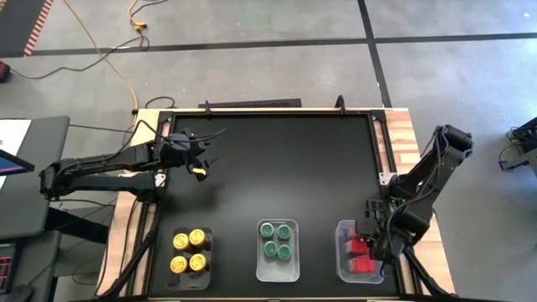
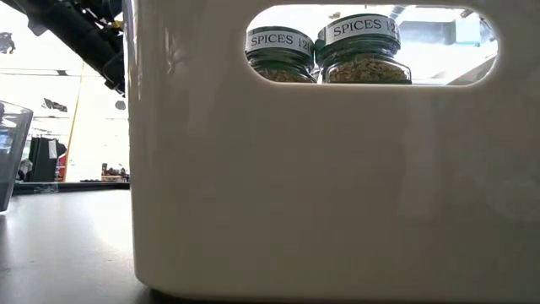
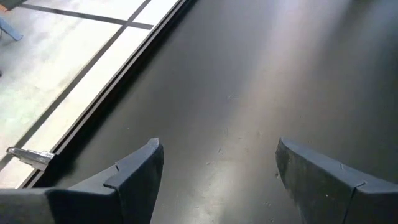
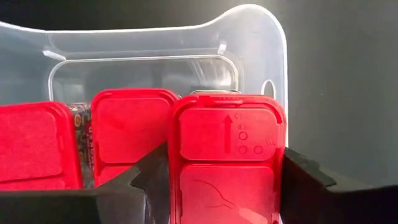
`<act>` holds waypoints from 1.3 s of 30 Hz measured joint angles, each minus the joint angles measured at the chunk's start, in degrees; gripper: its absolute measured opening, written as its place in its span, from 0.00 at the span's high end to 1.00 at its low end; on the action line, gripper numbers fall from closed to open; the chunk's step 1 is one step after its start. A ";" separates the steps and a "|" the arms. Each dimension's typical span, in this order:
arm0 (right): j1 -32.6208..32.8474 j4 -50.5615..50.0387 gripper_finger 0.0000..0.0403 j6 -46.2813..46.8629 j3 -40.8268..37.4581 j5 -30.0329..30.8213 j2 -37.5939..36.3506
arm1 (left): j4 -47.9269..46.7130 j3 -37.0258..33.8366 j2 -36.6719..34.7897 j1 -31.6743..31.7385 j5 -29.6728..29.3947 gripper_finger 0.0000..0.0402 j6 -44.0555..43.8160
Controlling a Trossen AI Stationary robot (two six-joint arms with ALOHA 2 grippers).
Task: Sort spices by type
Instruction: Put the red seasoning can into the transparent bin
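Note:
My right gripper (image 4: pixel 227 186) is shut on a spice jar with a square red lid (image 4: pixel 227 143), inside the outline of the clear right tray (image 4: pixel 261 37) at the table's near right (image 1: pixel 344 268). Two more red-lidded jars (image 4: pixel 130 124) stand beside it in that tray. Several green-lidded jars (image 1: pixel 277 239) fill the middle tray, and several yellow-lidded jars (image 1: pixel 190 252) fill the left tray. My left gripper (image 1: pixel 200 168) hangs open over bare table at the far left, nothing between its fingers (image 3: pixel 143 168). My right gripper pinches the red lid by two opposite sides (image 4: pixel 177 180) between its two fingers, coming steeply from above. The jar is upright with its lid facing up, next to the other red jars. Whether its bottom rests on the tray floor cannot be seen.
The black table top (image 1: pixel 277 168) lies bare between the arms and the three trays along the near edge. In the low view the middle tray's pale wall (image 2: pixel 295 186) fills the picture, with two green-lidded jars (image 2: pixel 363 51) showing through its handle hole.

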 joint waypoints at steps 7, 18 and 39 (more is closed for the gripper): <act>-1.77 0.71 0.41 -0.80 -0.29 -0.06 0.08 | -0.01 0.00 0.00 0.00 0.00 0.27 0.00; -1.89 2.14 0.33 -0.98 -0.44 -0.49 -0.44 | 0.00 0.00 0.00 -0.02 0.02 0.27 0.00; -1.89 0.61 0.32 -1.29 -0.57 -0.71 -3.35 | -0.01 0.00 0.00 0.00 0.02 0.27 0.00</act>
